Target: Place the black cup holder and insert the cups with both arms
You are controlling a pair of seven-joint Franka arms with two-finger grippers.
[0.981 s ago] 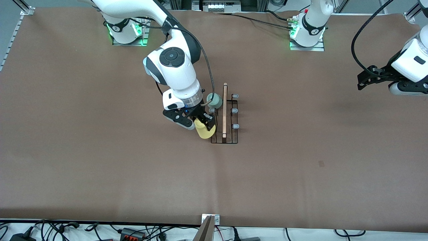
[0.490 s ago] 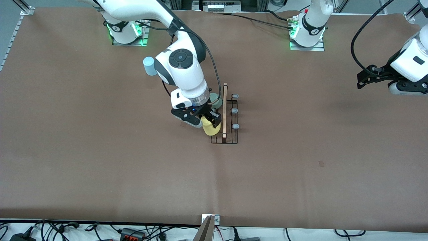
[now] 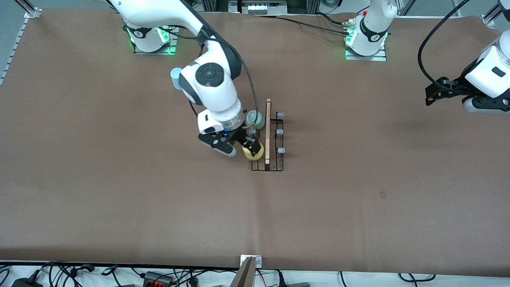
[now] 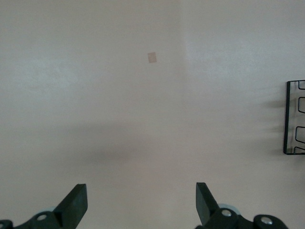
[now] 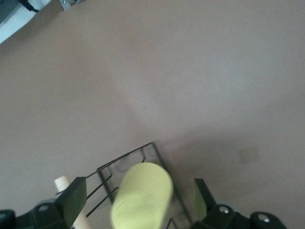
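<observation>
Mid-table, your right gripper (image 3: 248, 146) is spreading its fingers, having just released the small yellow plastic cup (image 3: 252, 152) onto the thin black wire cup holder (image 3: 267, 137); your left gripper (image 3: 433, 95) is waiting open near the table's edge.

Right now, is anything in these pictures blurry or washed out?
Right wrist view: the yellow cup is smeared and soft between the right gripper's open fingers. Left wrist view: the table looks pale and washed out. Front view: sharp, with green lights glowing at the arm bases.
</observation>
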